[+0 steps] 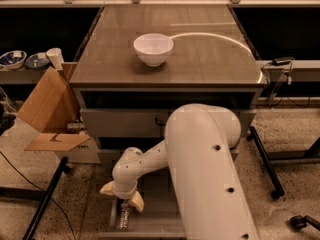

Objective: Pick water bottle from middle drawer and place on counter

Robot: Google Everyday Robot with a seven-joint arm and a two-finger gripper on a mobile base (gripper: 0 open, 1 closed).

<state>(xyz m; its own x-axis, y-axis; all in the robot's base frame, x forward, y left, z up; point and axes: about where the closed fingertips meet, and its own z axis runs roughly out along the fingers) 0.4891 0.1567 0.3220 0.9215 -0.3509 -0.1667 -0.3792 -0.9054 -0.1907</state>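
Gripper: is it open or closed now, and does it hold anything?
Gripper: open, holding nothing, low over the water bottle that lies in the middle drawer.

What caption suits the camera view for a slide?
Gripper at the water bottle in the middle drawer; bowl on counter.
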